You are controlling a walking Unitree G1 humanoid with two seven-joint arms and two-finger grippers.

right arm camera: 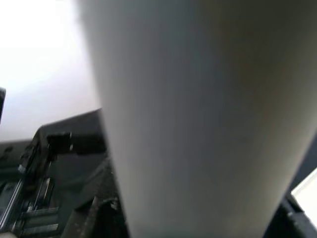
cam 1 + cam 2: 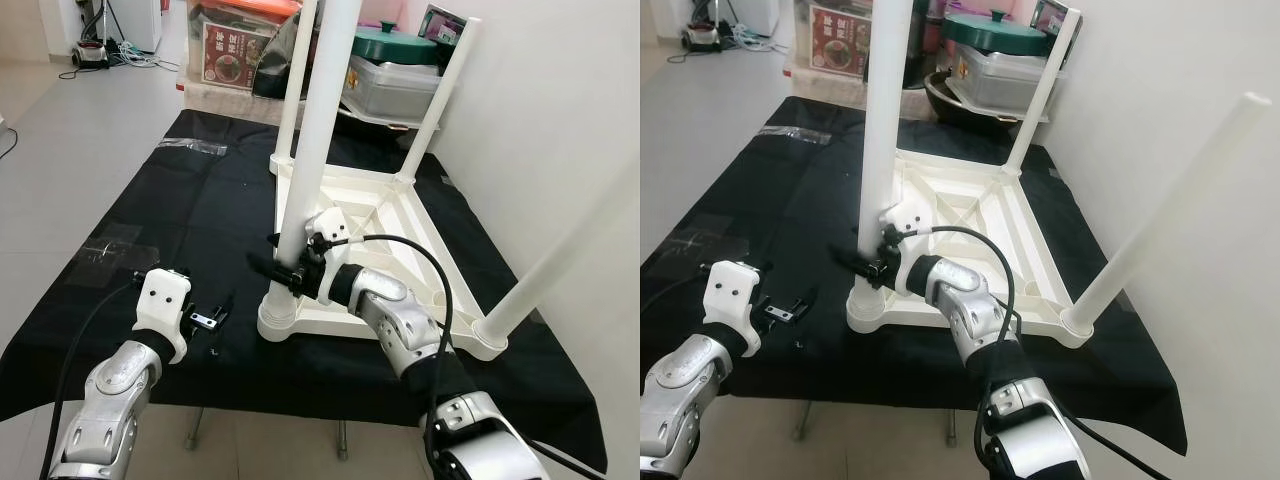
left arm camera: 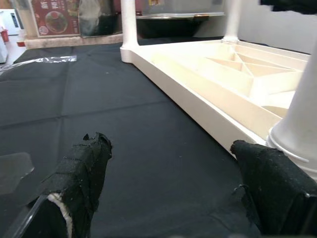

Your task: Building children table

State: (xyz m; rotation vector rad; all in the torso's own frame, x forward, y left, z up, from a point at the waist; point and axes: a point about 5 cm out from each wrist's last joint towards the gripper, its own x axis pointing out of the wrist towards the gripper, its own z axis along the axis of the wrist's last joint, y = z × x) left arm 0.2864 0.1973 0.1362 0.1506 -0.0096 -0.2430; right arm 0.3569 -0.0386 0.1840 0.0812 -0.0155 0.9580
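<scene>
A black cloth (image 2: 190, 215) covers a low platform. At twelve o'clock stand a printed box (image 2: 232, 55), a green pot (image 2: 392, 45) on a grey bin (image 2: 390, 88); cables (image 2: 135, 55) at eleven.

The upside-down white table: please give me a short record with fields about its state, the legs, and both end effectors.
surface: black cloth covering a low platform
table: white tabletop lies upside down on the cloth
legs: four white legs stand up from its corners; near-left leg is upright in its socket
right end effector: shut on the near-left leg, low, just above the socket
left end effector: open, over the cloth, beside the table's near-left corner, holding nothing
background: storage boxes and a green lidded pot beyond the cloth
</scene>
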